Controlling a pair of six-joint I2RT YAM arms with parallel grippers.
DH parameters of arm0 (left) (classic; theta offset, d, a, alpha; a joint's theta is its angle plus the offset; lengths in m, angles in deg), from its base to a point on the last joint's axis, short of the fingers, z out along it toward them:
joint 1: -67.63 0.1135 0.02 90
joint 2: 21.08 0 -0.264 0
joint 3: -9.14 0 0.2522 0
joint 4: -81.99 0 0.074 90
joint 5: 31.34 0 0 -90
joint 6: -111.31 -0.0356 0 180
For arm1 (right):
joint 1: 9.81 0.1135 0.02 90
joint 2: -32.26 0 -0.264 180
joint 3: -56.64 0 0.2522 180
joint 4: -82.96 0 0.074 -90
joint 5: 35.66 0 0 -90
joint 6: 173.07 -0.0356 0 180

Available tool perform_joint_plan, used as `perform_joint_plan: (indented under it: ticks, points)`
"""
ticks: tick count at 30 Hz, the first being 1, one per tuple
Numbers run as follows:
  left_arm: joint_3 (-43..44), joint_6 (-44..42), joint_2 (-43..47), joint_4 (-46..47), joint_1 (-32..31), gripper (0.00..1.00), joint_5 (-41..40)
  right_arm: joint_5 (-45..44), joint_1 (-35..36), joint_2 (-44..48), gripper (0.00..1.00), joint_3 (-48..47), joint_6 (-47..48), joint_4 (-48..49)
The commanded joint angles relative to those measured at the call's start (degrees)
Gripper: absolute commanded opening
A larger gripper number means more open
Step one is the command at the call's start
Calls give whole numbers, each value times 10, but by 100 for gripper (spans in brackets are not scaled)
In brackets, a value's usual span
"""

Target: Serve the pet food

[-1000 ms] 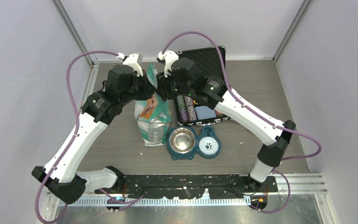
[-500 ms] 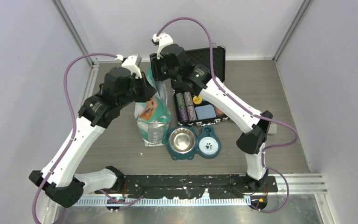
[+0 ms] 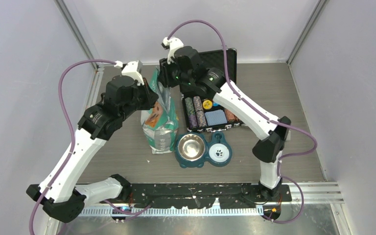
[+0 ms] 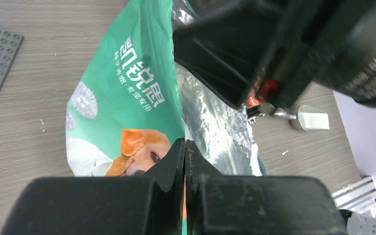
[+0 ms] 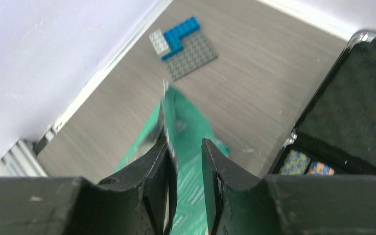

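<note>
The teal-and-white pet food bag (image 3: 160, 122) with a golden retriever print stands upright left of the bowls. No kibble shows; it is hidden inside the bag. My left gripper (image 3: 150, 96) is shut on the bag's left upper edge, and in the left wrist view (image 4: 184, 144) a thin sliver of bag sits between its pads, with the silver lining (image 4: 210, 122) open beyond. My right gripper (image 3: 164, 78) is open over the bag's top back edge; in the right wrist view (image 5: 185, 142) that green edge (image 5: 188, 122) lies between the jaws, against the left finger (image 5: 159, 161).
A teal double feeder holds a steel bowl (image 3: 191, 146) and a white paw-print bowl (image 3: 219, 152) right of the bag. An open black case (image 3: 215, 63) with rows of poker chips (image 3: 195, 111) lies behind them. A grey brick plate (image 5: 183, 41) lies at the back left.
My right arm has swung back from beside the chip case to the bag's top edge. My left arm has shifted slightly left, still holding the bag.
</note>
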Motion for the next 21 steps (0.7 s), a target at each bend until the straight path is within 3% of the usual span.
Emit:
perform_joint_plan:
  ticks: [1, 8, 10, 13, 21]
  points:
    - [-3, 4, 25, -15, -9, 0, -45, 70, 3, 105, 36, 88, -2, -1]
    - [4, 0, 22, -8, -9, 0, -59, 73, 33, 197, 36, 214, -15, -4]
    - [6, -2, 27, -12, -9, 0, -70, 65, 36, 215, 30, 228, -14, -6]
    - [14, -18, 34, -31, -10, 0, -100, 52, 38, 234, 7, 243, -2, -14]
    - [73, -59, 64, -96, -10, 0, -191, -60, 38, 235, 5, 238, 58, -11]
